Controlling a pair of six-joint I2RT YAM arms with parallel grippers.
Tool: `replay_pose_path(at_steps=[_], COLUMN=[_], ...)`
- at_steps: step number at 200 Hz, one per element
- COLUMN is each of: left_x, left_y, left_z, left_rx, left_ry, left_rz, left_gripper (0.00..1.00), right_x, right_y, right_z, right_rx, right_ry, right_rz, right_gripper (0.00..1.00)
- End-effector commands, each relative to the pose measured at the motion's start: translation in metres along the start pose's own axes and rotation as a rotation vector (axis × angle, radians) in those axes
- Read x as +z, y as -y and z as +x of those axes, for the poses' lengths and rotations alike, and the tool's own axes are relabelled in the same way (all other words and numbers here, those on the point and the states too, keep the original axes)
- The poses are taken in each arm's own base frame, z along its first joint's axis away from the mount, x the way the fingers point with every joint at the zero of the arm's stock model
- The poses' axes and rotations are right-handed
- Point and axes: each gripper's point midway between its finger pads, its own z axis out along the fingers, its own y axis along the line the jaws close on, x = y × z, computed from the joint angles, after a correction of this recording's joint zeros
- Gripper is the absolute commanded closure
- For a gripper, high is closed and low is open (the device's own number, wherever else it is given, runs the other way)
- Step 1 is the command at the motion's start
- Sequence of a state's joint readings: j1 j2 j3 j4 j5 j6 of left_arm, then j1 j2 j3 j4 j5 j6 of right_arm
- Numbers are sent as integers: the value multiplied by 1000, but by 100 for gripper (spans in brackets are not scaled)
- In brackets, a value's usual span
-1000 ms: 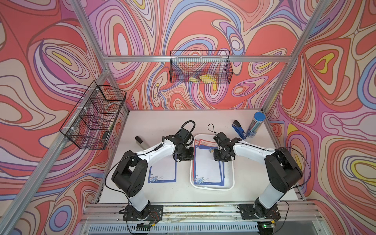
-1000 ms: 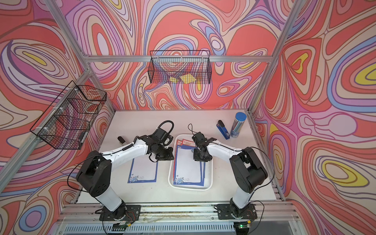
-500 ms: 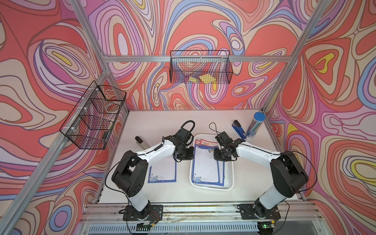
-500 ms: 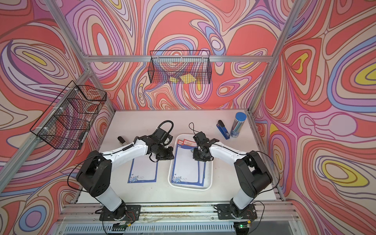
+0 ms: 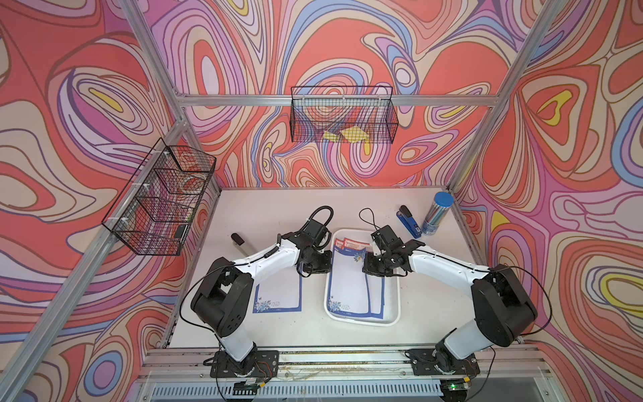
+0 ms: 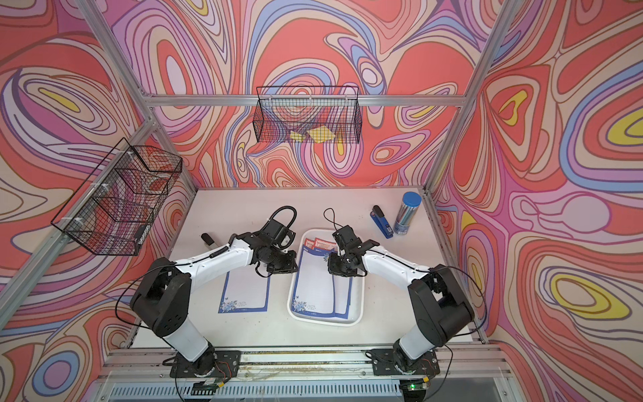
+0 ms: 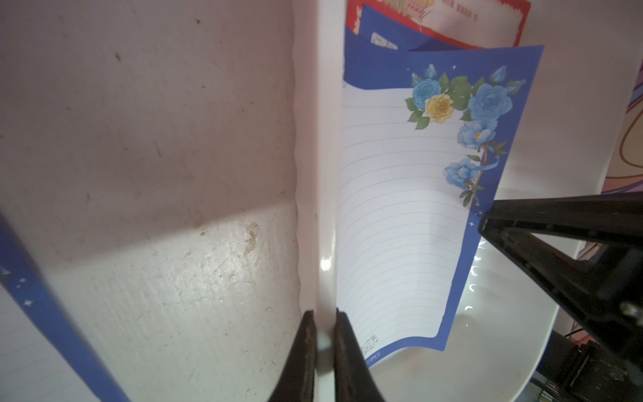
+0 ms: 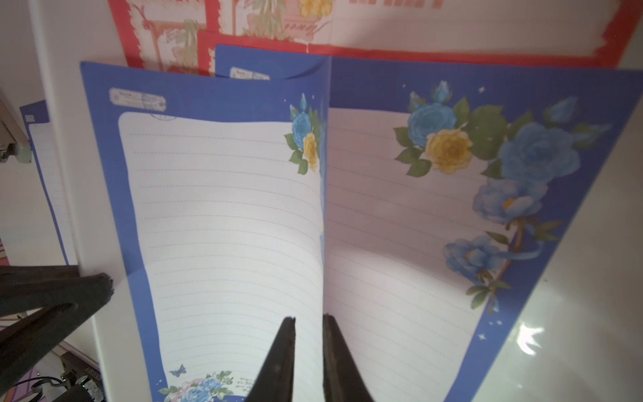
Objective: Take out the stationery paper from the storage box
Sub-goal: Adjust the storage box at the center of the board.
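**Item:** stationery paper point(image 5: 349, 289), lined sheets with blue flowers, stacked in the storage box point(image 5: 362, 320) in the middle of the desk point(image 5: 261, 209). Some red-bordered sheets point(image 5: 348, 243) peek out from under them at the box's far end.

**Progress:** one blue sheet point(image 5: 278, 294) lies flat on the desk just beside the box, on the left arm's side, so I reckon one piece is out. Several are inside the box, so most of the job looks undone.

**Hands:**
- The left hand point(image 7: 325, 315) is pressed together on the box's side rim, one finger outside the wall and one inside. It seems to be steadying the box.
- The right hand point(image 8: 309, 318) is over the inside of the box, fingers drawn almost together.
  - The top sheet point(image 8: 226, 209) bows upward, and its raised long edge runs into the narrow gap between the fingers.
  - I cannot tell whether they already nip it, as a slit of space shows.
  - The sheet beneath point(image 8: 400, 226) lies flatter in the box.

**Left to do:** lift that top sheet clear of the rim, then take out the others.
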State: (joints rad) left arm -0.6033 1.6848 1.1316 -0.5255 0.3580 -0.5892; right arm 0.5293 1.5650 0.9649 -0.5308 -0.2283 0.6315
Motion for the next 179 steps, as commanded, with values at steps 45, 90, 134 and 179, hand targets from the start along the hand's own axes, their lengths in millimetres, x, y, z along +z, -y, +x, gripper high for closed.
replay_pose_path(at_steps=[45,90,134,179], left_x=[7,6,4,3], left_y=[-4,-2,0,1], left_z=[4,3,2,2], left_rx=[1,4,6,3], left_ry=[-7,-6,-1,1], left_rz=[-17,-12,-3,2], left_gripper=[88,89,89,89], right_x=[0,6,16,21], right_y=[-19,-14,-5,-3], right_z=[4,5,8,8], right_rx=[7,9,16,20], right_ry=[-3,-14,-39,-42], right_rz=[-132,-116,-75,-73], right_gripper=[85,81,72,78])
